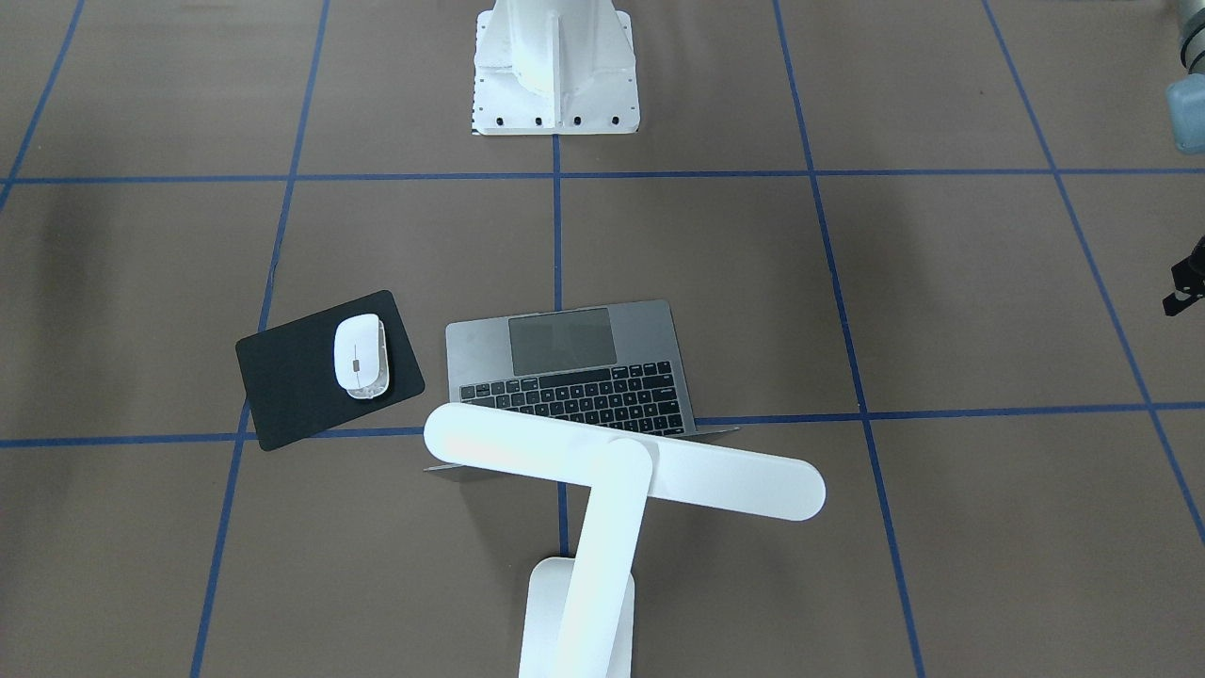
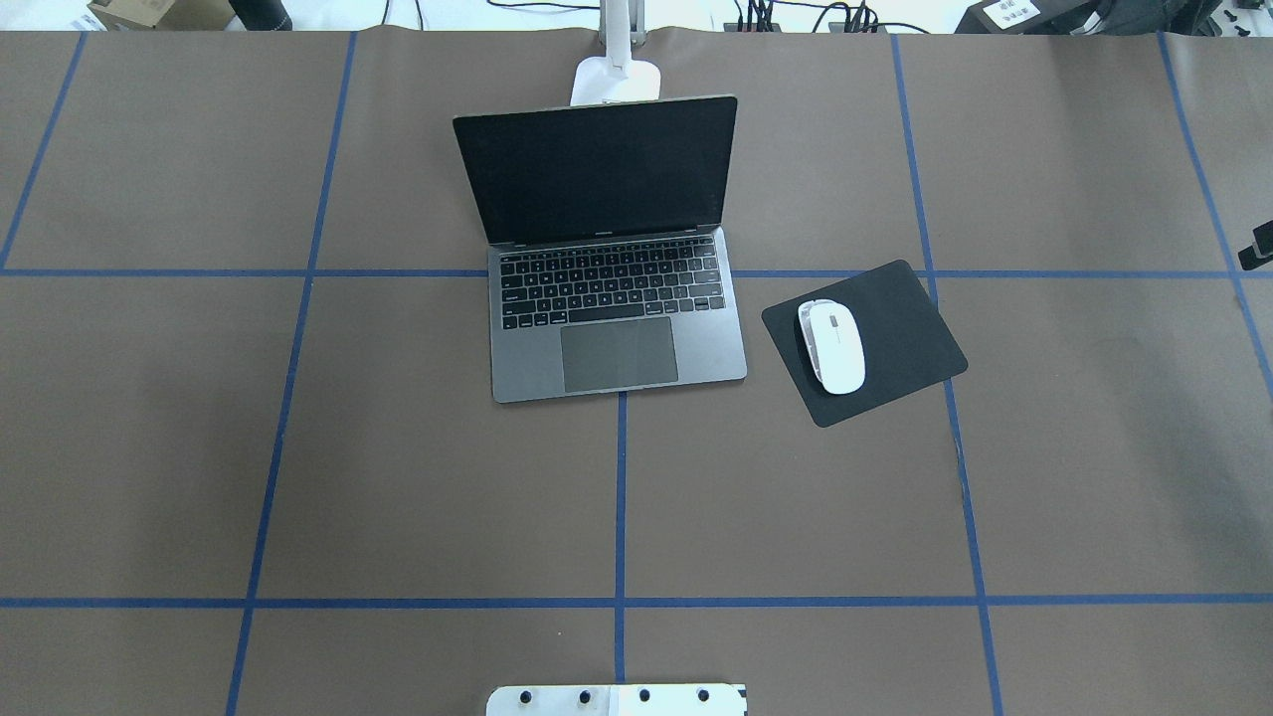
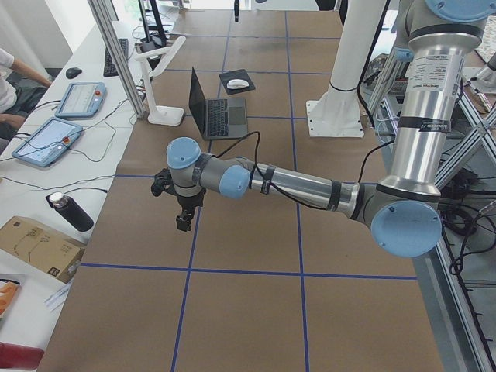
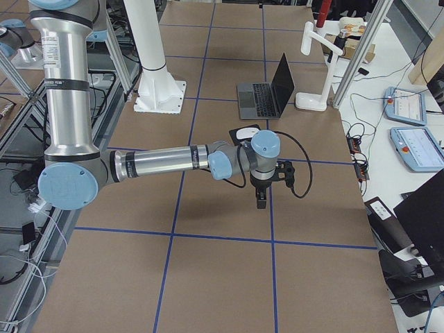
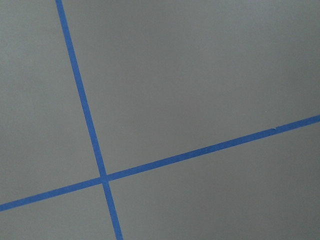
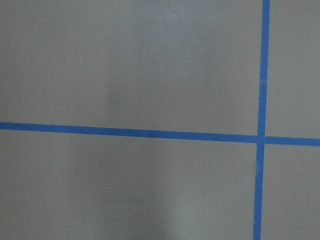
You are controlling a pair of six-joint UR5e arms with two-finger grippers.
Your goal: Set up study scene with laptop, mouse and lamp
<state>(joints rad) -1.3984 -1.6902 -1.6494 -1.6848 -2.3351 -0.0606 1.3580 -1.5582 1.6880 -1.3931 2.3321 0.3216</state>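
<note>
**Standing Open at the Table's Far Centre: Laptop, With Mouse and Lamp Beside It**

The space-grey laptop sat open on the brown table. Its screen was dark, and its black keys and large trackpad were showing. The lettering under the screen was too small to read. Just to its right, the glossy white mouse lay on a black mousepad. The white lamp stood just beyond the lid, bar head raised. The left gripper and right gripper hung over bare table with nothing seen in them; their opening could not be judged.

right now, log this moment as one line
open space-grey metal laptop centre | white oval mouse on black mousepad | white bar-head desk lamp behind laptop | left hand, right hand off items
</note>
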